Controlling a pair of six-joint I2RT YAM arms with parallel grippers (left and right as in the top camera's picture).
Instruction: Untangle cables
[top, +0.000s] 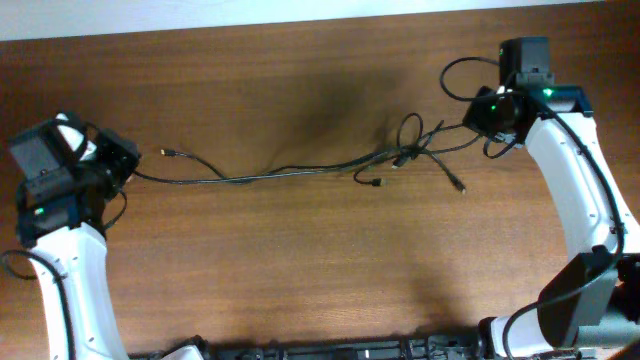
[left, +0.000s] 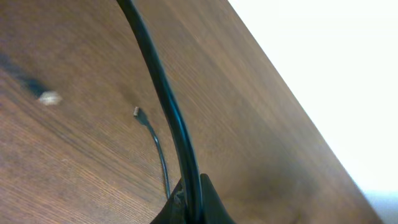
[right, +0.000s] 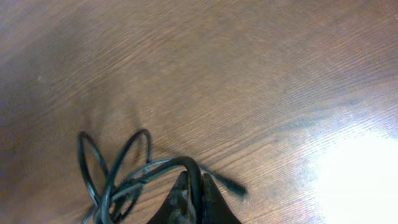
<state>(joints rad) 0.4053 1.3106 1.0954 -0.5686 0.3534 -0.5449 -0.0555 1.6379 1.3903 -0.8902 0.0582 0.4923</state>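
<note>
Seems mid pull-apart — pinches the cables (top: 300, 172), strung across the table (top: 300, 270), with the left gripper (left: 189, 202) clamped on one end and the right gripper (right: 193, 186) nipping the tangle (top: 405, 150) — next likely needs a slow outward draw to loosen it

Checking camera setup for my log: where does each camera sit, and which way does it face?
Overhead: above the table, looking straight down; left gripper and right gripper show, cables stretched between.
Left wrist: facing along the tabletop toward its edge; its fingers pinch a cable.
Right wrist: facing down at the table; its fingers at cable loops.
Shared: all show the cables.
</note>
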